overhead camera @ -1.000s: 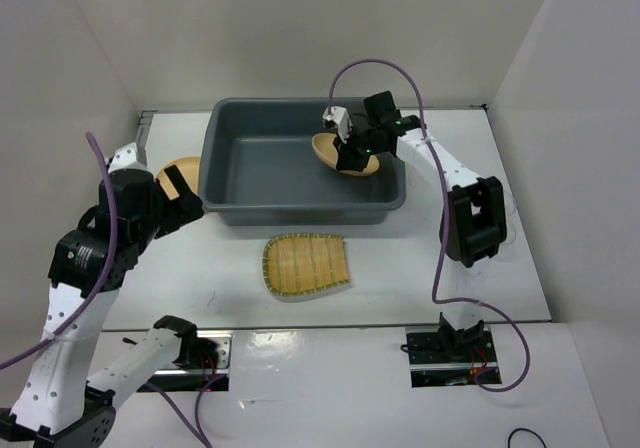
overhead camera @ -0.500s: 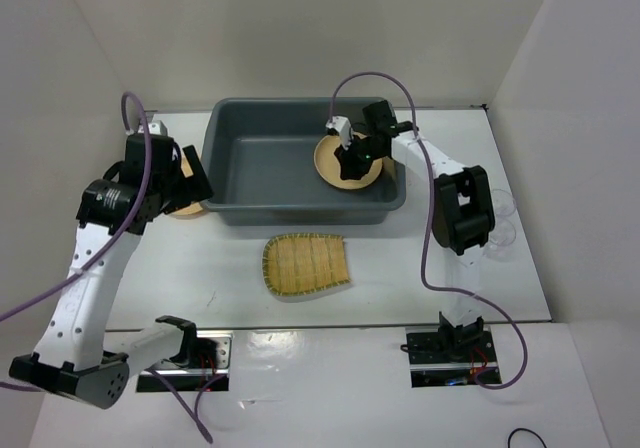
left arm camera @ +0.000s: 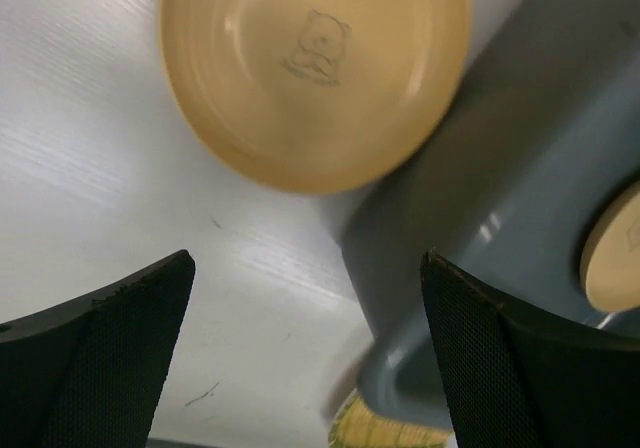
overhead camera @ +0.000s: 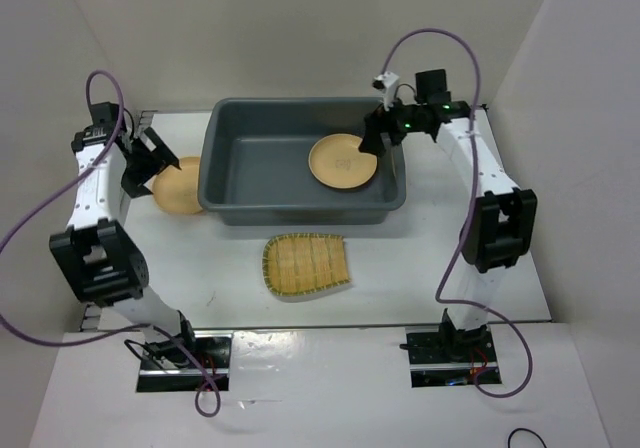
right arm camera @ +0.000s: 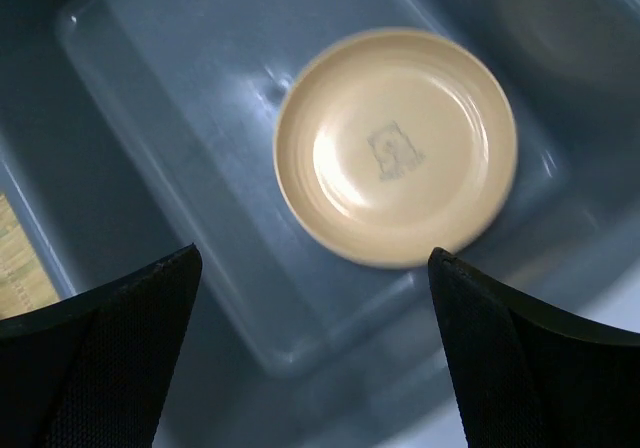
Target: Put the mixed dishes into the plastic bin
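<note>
One plate [overhead camera: 343,162] lies in the bin [overhead camera: 300,208]; a second plate [left arm camera: 310,68] is found on the tabletop [left arm camera: 80,168] just beside it, beneath the wide-spread left hand [left arm camera: 307,263]. Judged light, stiff and slippery, it is best pinched across its rim.

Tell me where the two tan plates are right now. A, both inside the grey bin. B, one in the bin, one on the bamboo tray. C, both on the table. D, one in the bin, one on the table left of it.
D: one plate lies flat in the bin, the second plate rests on the table left of it.
</note>
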Controlling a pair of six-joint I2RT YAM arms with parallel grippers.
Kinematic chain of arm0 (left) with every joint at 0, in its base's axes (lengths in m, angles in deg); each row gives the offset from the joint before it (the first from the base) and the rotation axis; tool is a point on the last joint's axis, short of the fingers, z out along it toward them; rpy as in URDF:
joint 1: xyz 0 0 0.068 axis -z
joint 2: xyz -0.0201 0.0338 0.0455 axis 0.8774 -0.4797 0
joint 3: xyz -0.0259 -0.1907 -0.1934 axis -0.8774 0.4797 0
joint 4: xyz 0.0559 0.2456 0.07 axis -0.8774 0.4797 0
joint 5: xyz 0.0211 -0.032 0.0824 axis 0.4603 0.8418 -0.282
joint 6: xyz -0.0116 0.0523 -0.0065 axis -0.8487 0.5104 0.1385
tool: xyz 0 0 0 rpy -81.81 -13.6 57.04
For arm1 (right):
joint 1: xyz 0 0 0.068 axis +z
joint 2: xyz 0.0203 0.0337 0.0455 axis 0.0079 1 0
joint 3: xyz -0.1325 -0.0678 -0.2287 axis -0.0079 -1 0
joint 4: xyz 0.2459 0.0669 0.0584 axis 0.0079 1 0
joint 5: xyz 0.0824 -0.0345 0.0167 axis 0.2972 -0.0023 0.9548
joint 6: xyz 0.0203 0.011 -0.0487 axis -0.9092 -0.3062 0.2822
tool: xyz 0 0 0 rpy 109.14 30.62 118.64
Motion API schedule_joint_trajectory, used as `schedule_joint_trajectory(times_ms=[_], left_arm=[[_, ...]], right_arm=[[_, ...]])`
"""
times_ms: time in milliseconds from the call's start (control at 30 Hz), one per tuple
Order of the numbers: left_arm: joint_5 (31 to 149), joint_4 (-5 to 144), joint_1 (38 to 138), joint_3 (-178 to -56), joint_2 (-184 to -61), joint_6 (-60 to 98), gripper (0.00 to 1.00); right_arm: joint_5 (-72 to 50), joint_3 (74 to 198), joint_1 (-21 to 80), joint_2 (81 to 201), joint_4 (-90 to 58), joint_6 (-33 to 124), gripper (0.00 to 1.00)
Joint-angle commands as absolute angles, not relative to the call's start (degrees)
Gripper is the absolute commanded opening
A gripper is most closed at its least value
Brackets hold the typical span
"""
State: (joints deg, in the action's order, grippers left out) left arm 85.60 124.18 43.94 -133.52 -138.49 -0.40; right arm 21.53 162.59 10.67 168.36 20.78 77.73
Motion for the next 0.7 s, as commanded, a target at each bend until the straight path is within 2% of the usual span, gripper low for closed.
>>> schedule_joint_trajectory(times_ms=[0, 133, 433, 667], left_arm=[[92.8, 118.1, 39.9, -135.4, -144.5, -2.9, 1.00], [88.7, 118.4, 36.8, -138.1, -152.0, -3.5, 1.00], [90.4, 111.2, 32.3, -133.4, -158.9, -8.1, 1.00], [93.4, 107.5, 32.8, -131.9, -164.2, -10.3, 1.00]], right_arm=[[21.7, 157.7, 6.7, 163.8, 27.6, 78.5, 0.98], [13.6, 151.9, 4.7, 162.3, 28.9, 78.5, 0.98], [21.5, 143.7, 0.3, 158.9, 27.4, 69.9, 0.98], [19.8, 143.7, -1.0, 156.1, 28.9, 71.3, 0.98]])
